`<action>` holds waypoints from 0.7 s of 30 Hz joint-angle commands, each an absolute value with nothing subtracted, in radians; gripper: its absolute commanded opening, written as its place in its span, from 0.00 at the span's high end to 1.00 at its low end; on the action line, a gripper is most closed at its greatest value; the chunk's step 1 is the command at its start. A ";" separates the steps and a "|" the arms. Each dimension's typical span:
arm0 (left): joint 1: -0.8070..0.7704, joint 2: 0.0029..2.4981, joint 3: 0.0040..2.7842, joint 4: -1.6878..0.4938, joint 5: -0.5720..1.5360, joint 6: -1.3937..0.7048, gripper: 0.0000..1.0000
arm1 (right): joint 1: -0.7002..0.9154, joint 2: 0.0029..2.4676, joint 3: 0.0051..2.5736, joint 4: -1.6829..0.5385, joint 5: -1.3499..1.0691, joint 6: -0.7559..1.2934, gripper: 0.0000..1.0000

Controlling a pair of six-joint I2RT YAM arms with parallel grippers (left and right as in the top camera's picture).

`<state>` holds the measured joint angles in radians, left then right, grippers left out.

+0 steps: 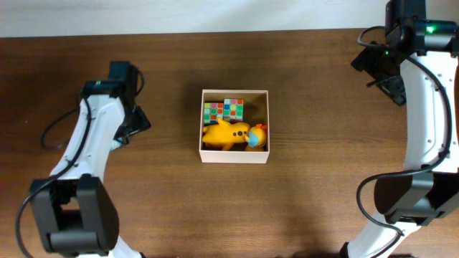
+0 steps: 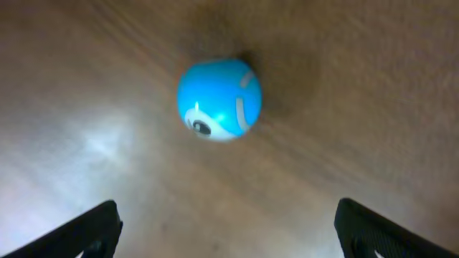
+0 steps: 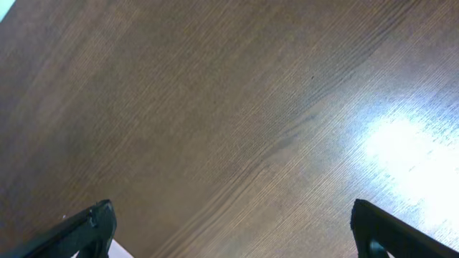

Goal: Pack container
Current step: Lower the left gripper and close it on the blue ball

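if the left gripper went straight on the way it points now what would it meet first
Most likely the blue ball, lying on the wooden table ahead of the left gripper and roughly centred between its open jaws. How far off it sits is unclear from the wrist view.

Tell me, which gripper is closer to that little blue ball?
Left. The left gripper hangs open just over the blue ball; the right gripper is far off, on the other side of the container.
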<state>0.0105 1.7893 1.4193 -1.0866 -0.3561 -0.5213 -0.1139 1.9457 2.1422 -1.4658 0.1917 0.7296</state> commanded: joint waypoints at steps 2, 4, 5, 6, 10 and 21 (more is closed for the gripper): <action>0.090 1.750 1.355 -1.002 -0.246 -0.531 0.03 | -0.119 1.937 2.152 -1.466 0.194 0.733 0.01; 0.117 1.750 1.351 -0.980 -0.249 -0.530 0.03 | -0.119 1.937 2.152 -1.466 0.194 0.733 0.01; 0.132 1.750 1.350 -0.968 -0.250 -0.530 0.03 | -0.119 1.937 2.152 -1.465 0.194 0.733 0.01; 0.144 1.750 1.347 -0.953 -0.250 -0.523 0.03 | -0.119 1.937 2.152 -1.465 0.194 0.733 0.01; 0.181 1.750 1.320 -0.896 -0.238 -0.519 0.03 | -0.119 1.937 2.152 -1.465 0.194 0.733 0.01; 0.191 1.750 1.246 -0.782 -0.224 -0.477 0.04 | -0.119 1.937 2.152 -1.465 0.194 0.733 0.01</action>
